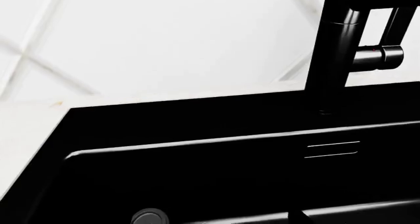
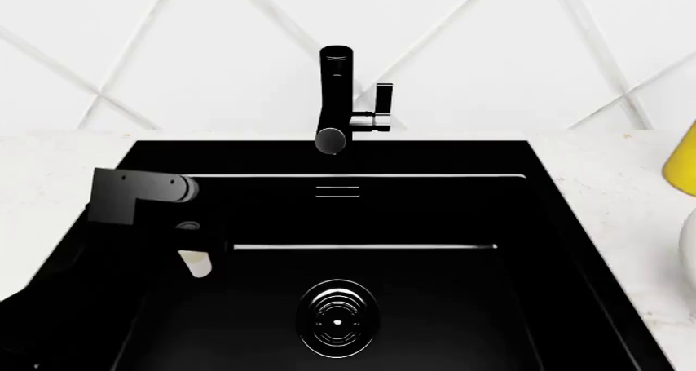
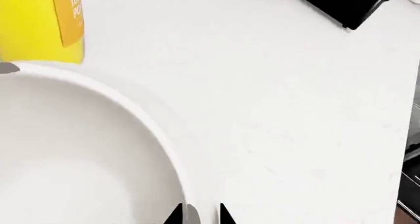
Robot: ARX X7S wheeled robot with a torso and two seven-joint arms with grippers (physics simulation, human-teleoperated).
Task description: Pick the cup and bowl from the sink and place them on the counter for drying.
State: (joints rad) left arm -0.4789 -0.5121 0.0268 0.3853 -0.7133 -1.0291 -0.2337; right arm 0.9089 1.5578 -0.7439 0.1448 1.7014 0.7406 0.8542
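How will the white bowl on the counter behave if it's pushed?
The bowl looks rigid and smooth, so it would probably slide, not flex. Wide and rounded, it seems unlikely to tip but might rock. Its thin rim, between the right end effector tips, may be slippery.

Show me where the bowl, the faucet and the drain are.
bowl (image 3: 72, 150): right wrist view, on its white inside.
faucet (image 2: 335, 86): head view, on its upright black stem.
drain (image 2: 338, 319): head view, on its ribbed centre.
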